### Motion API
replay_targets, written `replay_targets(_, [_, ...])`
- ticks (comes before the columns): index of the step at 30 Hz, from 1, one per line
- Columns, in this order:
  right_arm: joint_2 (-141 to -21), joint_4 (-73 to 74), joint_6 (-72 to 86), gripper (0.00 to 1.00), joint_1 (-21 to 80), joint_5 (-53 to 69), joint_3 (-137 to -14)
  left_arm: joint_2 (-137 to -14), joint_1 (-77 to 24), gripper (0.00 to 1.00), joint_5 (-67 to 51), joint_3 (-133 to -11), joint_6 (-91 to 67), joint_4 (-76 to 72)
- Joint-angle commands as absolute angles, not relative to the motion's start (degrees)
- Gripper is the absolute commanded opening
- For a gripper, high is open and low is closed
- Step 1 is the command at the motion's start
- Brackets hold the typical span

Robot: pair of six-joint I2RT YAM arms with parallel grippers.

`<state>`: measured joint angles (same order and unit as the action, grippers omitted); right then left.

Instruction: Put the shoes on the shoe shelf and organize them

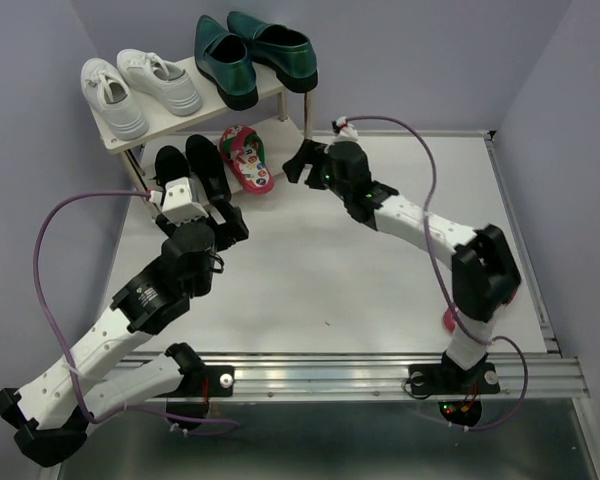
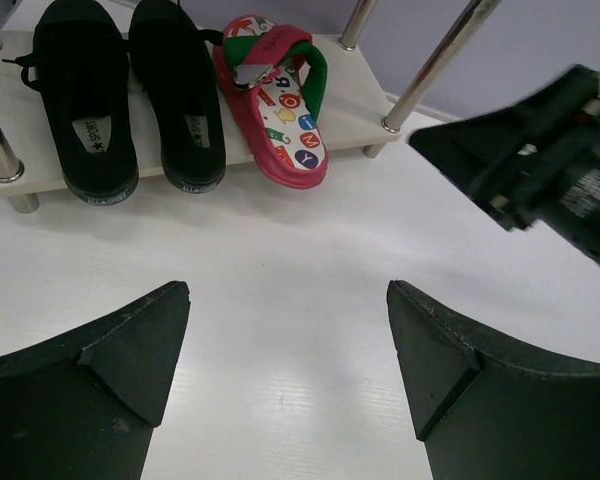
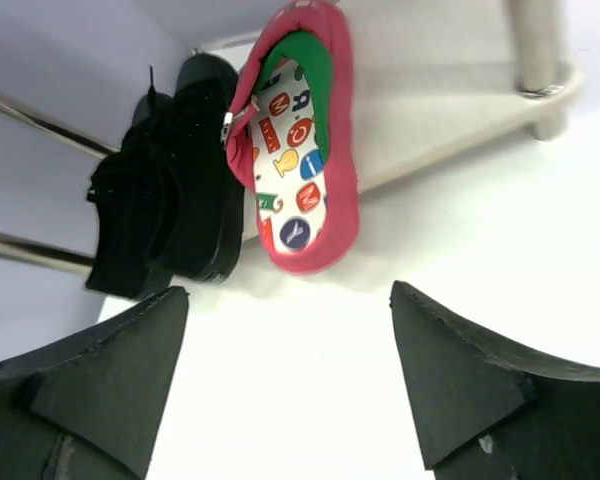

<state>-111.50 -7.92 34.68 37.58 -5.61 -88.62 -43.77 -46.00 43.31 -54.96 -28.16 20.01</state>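
Table (image 1: 310, 270), right arm (image 1: 420, 225) extended toward shoe shelf (image 1: 165, 122)

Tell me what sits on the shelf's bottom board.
The black shoes side by side and a red flip-flop. From above, their toes show clear of the top board.

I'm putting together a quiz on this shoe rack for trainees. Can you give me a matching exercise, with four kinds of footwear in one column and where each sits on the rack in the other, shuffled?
Things
1. green loafers
2. white sneakers
3. black shoes
4. red flip-flop

Places
A. lower board, left side
B. upper board, right side
C. lower board, just right of another pair
D. upper board, left side

Right pairs: 1-B, 2-D, 3-A, 4-C
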Motion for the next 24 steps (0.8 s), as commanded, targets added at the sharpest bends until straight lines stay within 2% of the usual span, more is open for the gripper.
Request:
replay_targets(1, [-94.7,-7.9,34.6,0.90,37.9,-16.8,-74.2,-41.9,-45.6,0.91,43.2,-54.0,-28.3,18.5])
replay_targets(2, [-91.7,-5.9,34.7,0.91,37.9,-19.9,-71.7,-41.8,-45.6,0.91,42.8,-53.9,-28.1,18.4])
replay_targets(4, [-83.8,8.8,38.4,0.92,36.7,-28.7,-66.2,-41.8,-45.6,0.91,40.6,-53.4,-27.9,18.1])
replay_targets(7, [-75.7,23.4,45.5,0.94,34.6,-38.8,-62.4,-42.8,-45.6,0.91,39.1,-53.4,-27.4,18.1])
replay_targets(11, [-69.4,46.5,59.3,0.96,31.4,-43.1,-56.5,-43.4,-45.6,0.91,38.1,-53.6,-26.9,18.1])
replay_targets(16, [-61.4,55.6,72.2,0.96,29.0,-44.3,-49.1,-43.3,-45.6,0.91,38.3,-53.9,-25.8,17.7])
replay_targets(20, [-58.9,62.6,80.6,1.00,27.1,-45.2,-46.0,-43.9,-45.6,0.91,38.3,-54.2,-25.1,17.8])
replay_targets(24, [-56.8,64.0,82.9,1.00,24.3,-46.8,-41.9,-43.8,-45.6,0.91,37.8,-53.3,-25.1,16.9])
